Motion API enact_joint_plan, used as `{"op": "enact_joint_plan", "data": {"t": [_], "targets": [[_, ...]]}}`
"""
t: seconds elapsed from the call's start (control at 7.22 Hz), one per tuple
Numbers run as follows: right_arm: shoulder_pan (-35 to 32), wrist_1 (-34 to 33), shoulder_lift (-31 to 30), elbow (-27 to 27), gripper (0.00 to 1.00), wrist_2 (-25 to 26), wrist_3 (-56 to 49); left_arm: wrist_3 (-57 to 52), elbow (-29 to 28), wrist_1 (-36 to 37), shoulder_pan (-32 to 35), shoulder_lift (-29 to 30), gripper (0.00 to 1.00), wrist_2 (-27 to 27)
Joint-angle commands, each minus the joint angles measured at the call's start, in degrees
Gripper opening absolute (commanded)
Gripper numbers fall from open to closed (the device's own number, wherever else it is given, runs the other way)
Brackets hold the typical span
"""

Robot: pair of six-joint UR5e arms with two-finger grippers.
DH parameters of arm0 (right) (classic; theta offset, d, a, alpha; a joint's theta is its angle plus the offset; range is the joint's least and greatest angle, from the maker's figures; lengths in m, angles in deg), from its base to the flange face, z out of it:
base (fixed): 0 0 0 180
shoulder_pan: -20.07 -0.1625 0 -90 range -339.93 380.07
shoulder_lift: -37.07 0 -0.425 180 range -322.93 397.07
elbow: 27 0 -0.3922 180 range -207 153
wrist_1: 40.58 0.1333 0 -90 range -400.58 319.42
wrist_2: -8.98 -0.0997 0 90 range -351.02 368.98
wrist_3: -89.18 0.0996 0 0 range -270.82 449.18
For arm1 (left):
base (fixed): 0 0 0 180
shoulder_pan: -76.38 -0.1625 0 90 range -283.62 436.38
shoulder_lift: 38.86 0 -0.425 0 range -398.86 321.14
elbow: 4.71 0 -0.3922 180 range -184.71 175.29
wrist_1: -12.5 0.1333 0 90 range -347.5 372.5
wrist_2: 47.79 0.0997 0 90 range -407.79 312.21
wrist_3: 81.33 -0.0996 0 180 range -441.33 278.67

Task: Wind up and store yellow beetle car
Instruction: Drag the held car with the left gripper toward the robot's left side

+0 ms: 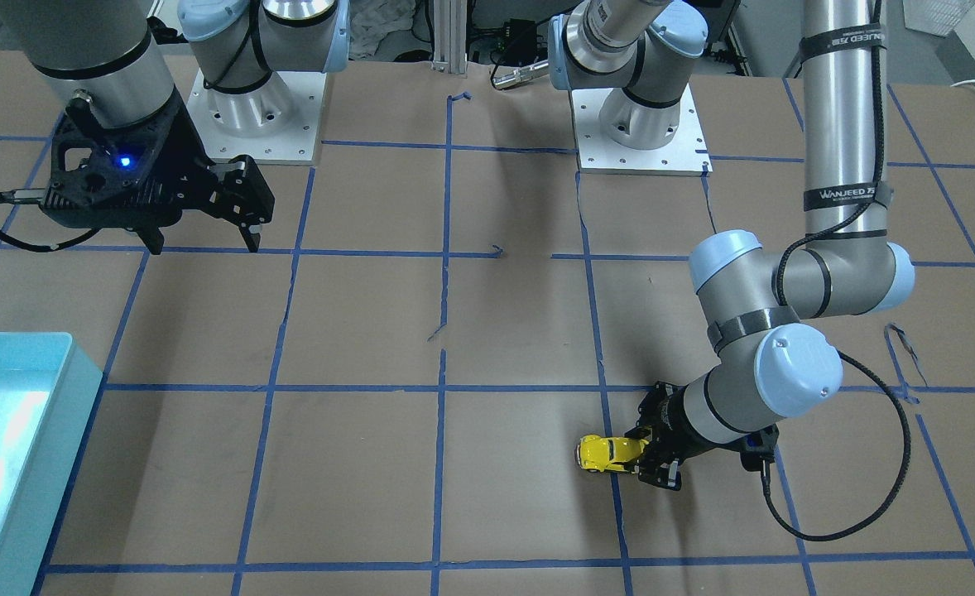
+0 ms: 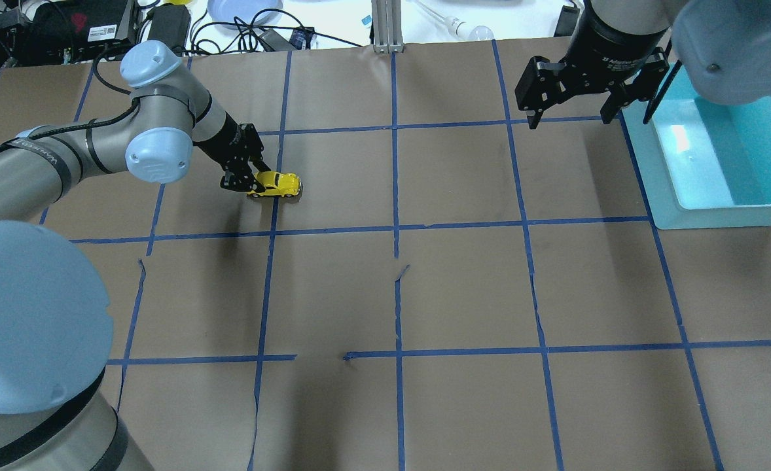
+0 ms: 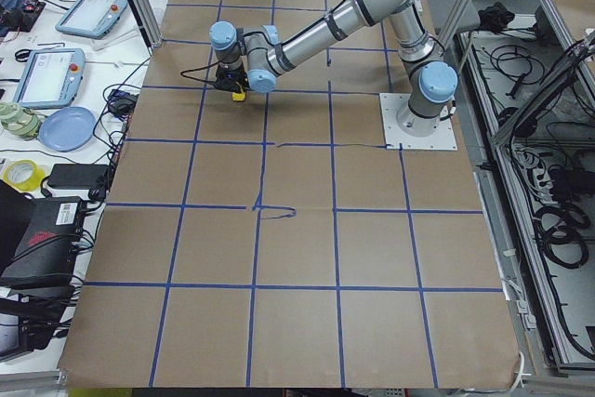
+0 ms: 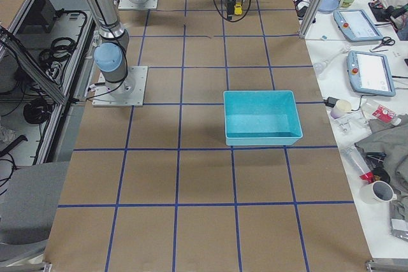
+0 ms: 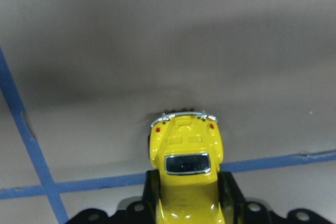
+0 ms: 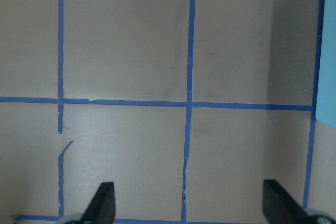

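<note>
The yellow beetle car (image 2: pixel 277 184) sits on the brown table, left of centre in the overhead view. It also shows in the front view (image 1: pixel 609 452) and the left wrist view (image 5: pixel 186 171). My left gripper (image 2: pixel 245 185) is shut on the car's front half, low at the table; its black fingers (image 5: pixel 231 192) press both sides of the body. The car's rear points away from the wrist. My right gripper (image 2: pixel 572 112) is open and empty, hovering above the table beside the teal bin (image 2: pixel 719 212). Its fingertips (image 6: pixel 102 203) show wide apart in the right wrist view.
The teal bin (image 1: pixel 7 463) stands at the table's far right in the overhead view, and shows in the right side view (image 4: pixel 261 119). Blue tape lines (image 2: pixel 395 229) grid the brown paper. Cables, tablets and a plate lie beyond the far edge (image 2: pixel 241 13).
</note>
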Motion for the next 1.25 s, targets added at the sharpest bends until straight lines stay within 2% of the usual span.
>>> {"op": "enact_joint_plan", "data": {"t": [0.0,1.11], "targets": [[-0.01,-0.01,0.04,0.0,1.0,-0.03,0.08,-2.08,-0.03,0.04,-2.6,-0.21,0.0,2.92],[-0.09,-0.01,0.04,0.0,1.0,-0.03,0.43,-13.6,-0.56,-0.04,-13.07,0.32,0.0,3.01]]}}
